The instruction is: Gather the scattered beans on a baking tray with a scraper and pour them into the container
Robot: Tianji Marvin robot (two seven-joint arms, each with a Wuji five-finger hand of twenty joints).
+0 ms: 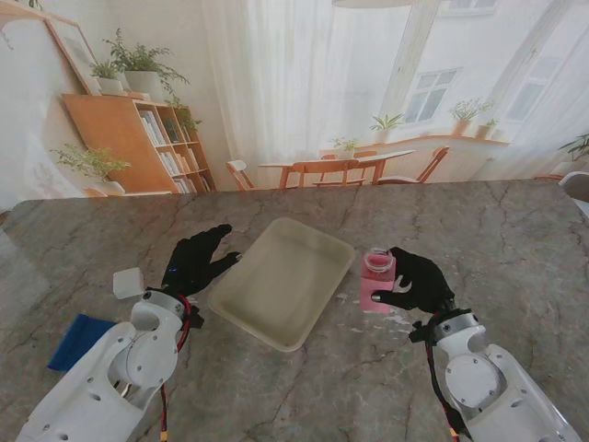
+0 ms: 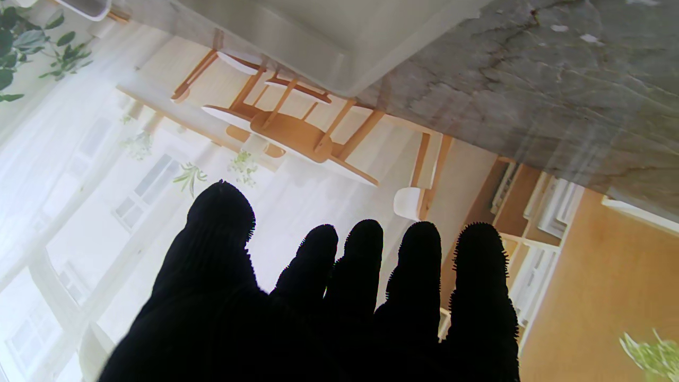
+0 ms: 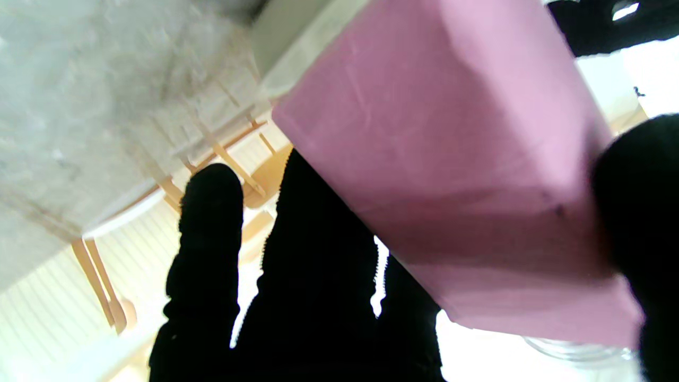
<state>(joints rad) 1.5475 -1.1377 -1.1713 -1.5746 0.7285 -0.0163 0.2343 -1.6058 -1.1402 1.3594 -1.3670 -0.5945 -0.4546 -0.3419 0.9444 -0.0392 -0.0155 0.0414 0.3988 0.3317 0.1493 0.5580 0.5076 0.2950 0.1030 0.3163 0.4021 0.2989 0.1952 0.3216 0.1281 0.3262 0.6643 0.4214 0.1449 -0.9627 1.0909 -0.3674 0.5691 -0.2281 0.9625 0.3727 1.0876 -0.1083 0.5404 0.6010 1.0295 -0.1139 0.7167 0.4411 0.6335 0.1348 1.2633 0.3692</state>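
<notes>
Two hands worked at a marbled table (image 1: 515,239) in the stand's view. The right hand (image 1: 419,281) was clamped on a pink jar (image 1: 377,281), held just off the right edge of the cream baking tray (image 1: 317,308), which lay skewed between the two arms. The left hand (image 1: 198,262) hovered just beside the tray's left rim, its fingers spread and holding nothing. A few pale specks on the table near the jar may have been beans; they were too small to be sure of, and none could be made out in the tray. A white block (image 1: 128,282) and a blue cloth (image 1: 78,339) sat well to the left. The container could be identified as the pink jar.

From the left wrist, the fingers (image 2: 366,254) stood apart and bare, with a corner of the tray (image 2: 318,53) ahead of them and nothing in the palm.

From the right wrist, the jar (image 3: 456,159) filled most of the frame, pinched between the thumb and the fingers (image 3: 212,212); its clear rim showed at the picture's edge.

The step in hand seemed to be bringing the jar to the tray. To do it well, the right hand would need to keep the jar steady and bring it over the tray, while the left hand pinned the rim so the tray would not slide.
</notes>
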